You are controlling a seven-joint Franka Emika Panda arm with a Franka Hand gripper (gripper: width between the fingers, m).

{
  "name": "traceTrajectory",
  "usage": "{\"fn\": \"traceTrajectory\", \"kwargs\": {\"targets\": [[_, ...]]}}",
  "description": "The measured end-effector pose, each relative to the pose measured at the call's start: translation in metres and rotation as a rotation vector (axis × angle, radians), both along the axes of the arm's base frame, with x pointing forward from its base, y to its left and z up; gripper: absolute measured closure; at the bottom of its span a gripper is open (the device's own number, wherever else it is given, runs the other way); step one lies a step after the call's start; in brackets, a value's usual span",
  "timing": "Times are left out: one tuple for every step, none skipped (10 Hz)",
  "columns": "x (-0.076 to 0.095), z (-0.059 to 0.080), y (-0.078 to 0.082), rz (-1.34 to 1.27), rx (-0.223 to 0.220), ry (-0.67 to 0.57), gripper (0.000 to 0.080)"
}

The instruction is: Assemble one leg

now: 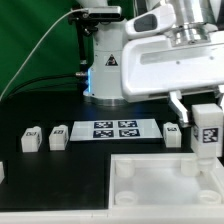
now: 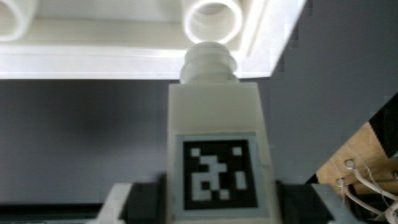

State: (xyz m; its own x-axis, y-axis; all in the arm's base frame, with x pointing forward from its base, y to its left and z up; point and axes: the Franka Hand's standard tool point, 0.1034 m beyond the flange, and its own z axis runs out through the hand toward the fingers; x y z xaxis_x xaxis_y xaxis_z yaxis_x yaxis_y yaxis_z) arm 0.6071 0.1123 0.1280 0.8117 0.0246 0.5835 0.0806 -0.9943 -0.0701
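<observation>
Nearest the exterior camera: white square part (image 1: 150, 190) lies flat on the black table (image 1: 40, 190), round corner sockets facing up. Over its near corner on the exterior view's right, the gripper (image 2: 214, 208) has its fingers closed on the leg (image 1: 207, 128), held upright with the marker face outward. Wrist view: the leg's ridged tip points at a corner socket (image 2: 217, 15), apparently just short of it, though blur hides any gap. Judgement: this pose lines the tip up for straight insertion. Behind lie the marker board (image 1: 112, 129) and spare legs (image 1: 58, 136) either side, clear of the work. Farthest: arm base (image 1: 105, 75), green backdrop (image 1: 30, 40).
</observation>
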Motion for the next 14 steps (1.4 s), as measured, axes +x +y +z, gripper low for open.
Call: {"fn": "traceTrajectory", "kwargs": {"targets": [[0.002,-0.001,0.003,0.002,0.001,0.0,0.0508],[0.002,-0.003,0.003,0.002,0.002,0.001,0.0508],[0.002,-0.009,0.004,0.002,0.002,0.004,0.0508],[0.002,-0.016,0.002,-0.002,-0.001,0.005,0.0508],[0.002,-0.024,0.0,-0.005,-0.002,0.014,0.0508],[0.003,-0.03,-0.001,-0.008,-0.002,0.02,0.0508],[0.003,-0.035,0.0,-0.007,-0.002,0.025,0.0508],[0.003,-0.036,-0.001,-0.009,-0.003,0.017,0.0508],[0.004,-0.038,-0.001,-0.011,-0.004,0.012,0.0508],[0.002,-0.044,0.0,-0.008,-0.004,0.03,0.0508],[0.0,-0.047,0.001,-0.007,-0.004,0.034,0.0508],[-0.001,-0.05,0.001,-0.006,-0.005,0.035,0.0508],[-0.001,-0.05,0.001,-0.007,-0.005,0.03,0.0508],[-0.001,-0.051,0.002,-0.009,-0.007,0.017,0.0508]]}}
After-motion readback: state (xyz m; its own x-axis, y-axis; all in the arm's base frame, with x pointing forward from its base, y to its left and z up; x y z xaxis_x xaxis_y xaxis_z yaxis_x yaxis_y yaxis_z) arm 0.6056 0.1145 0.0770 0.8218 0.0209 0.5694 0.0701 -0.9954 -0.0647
